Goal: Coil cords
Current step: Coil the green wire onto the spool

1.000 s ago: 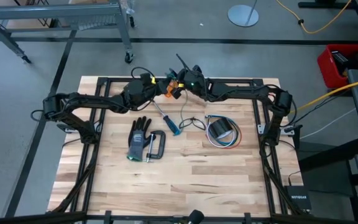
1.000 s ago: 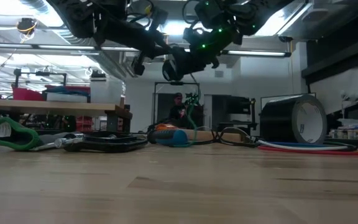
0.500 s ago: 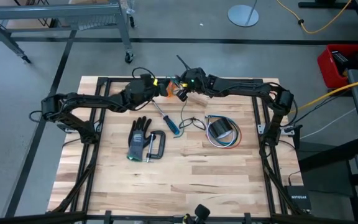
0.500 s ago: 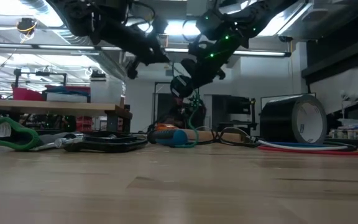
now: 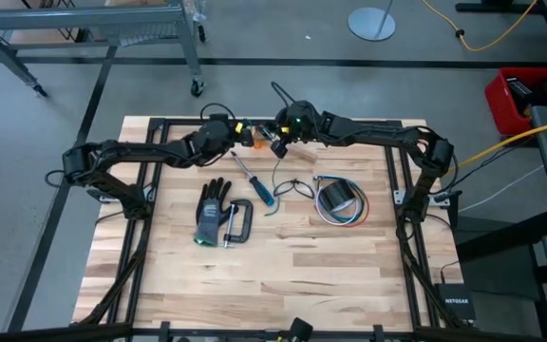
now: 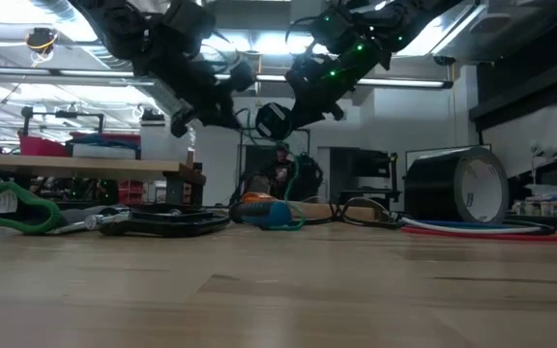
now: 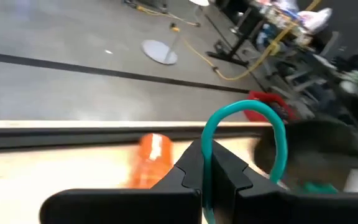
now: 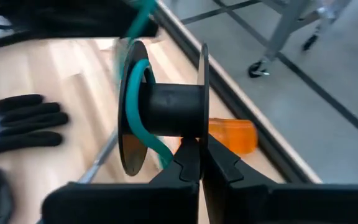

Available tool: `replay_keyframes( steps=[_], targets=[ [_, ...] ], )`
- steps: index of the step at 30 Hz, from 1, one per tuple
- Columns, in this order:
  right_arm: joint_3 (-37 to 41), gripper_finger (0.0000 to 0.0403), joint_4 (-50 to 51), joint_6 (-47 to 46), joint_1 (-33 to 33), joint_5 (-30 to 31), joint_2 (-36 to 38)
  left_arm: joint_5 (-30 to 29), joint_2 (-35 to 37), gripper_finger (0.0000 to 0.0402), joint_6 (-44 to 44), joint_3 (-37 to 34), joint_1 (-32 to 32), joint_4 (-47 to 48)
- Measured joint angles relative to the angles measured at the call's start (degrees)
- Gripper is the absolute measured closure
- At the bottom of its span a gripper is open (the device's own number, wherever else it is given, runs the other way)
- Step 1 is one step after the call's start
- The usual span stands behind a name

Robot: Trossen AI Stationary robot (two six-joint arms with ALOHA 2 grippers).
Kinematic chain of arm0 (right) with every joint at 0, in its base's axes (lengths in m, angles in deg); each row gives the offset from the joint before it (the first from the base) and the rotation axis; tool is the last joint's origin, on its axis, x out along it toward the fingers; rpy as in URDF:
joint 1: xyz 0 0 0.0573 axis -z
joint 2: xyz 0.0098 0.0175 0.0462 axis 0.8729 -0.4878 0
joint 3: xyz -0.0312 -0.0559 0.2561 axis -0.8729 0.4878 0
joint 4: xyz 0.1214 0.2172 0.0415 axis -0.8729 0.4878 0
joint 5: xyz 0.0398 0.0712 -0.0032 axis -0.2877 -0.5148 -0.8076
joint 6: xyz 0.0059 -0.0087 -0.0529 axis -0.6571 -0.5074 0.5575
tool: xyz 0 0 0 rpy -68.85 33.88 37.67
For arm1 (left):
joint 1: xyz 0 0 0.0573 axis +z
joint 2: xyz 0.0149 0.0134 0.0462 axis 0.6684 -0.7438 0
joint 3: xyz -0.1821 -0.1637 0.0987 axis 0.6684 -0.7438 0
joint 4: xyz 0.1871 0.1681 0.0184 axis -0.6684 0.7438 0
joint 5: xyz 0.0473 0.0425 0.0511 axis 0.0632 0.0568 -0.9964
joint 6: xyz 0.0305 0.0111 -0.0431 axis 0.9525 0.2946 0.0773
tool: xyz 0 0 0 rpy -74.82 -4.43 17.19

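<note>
both grippers have come down a little since a second ago, staying close together above the table's far edge. left gripper (image 7: 207,177) is clamped shut on the teal-green cord (image 7: 272,134), which arches up in a loop from between its fingertips. right gripper (image 8: 201,163) is closed tight on the rim of a black spool (image 8: 166,112), with a turn of the teal cord lying against the spool's core. in the high view the cord trails down from the grippers to the table centre, beside the blue-handled screwdriver (image 5: 255,180). right of it lies the bundle of red, white and blue wires (image 5: 353,217) around a roll of tape (image 5: 338,198). a black glove (image 5: 213,211) and a clamp (image 5: 238,224) lie left of centre. an orange object (image 8: 232,134) sits near the far edge.
</note>
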Motion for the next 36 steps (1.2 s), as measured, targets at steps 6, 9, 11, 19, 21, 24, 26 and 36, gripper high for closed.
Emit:
replay_keyframes(
  steps=[6, 9, 11, 19, 21, 24, 26, 36],
  targets=[
    [0.0, 0.0402, -0.05, -1.32, -0.02, -3.34, 0.0, -0.15, 0.0, 0.0401, 0.19, -0.02, 3.38, -0.29],
    [0.0, 0.0402, 0.4, -1.32, -0.02, -3.32, 0.0, 0.45, 0.0, 0.0401, 0.21, -0.02, 4.85, -0.17],
    [0.0, 0.0402, 1.13, -1.28, -0.02, -3.32, 0.0, 0.46, 0.0, 0.0401, 0.21, -0.02, 5.78, -0.17],
    [0.02, 0.0402, 3.62, -1.25, -0.02, -2.36, 0.0, 5.85, 0.0, 0.0401, -0.05, -0.04, 8.27, -9.92],
    [0.02, 0.0402, 3.63, -1.23, -0.02, -0.64, 0.0, 9.91, 0.0, 0.0401, -0.09, -0.04, 8.49, -13.58],
    [0.02, 0.0402, 4.13, -1.22, -0.02, 1.77, 0.0, 16.84, 0.02, 0.0401, -0.1, -0.04, 8.49, -15.73],
    [0.02, 0.0402, 4.94, -1.14, -0.02, 3.71, 0.0, 23.23, 0.02, 0.0401, -0.14, -0.04, 8.6, -15.68],
    [0.04, 0.0402, 7.78, 0.1, -0.02, 6.8, 0.0, 34.21, 0.02, 0.0401, -0.27, -0.04, 9.17, -12.12]
  ],
)
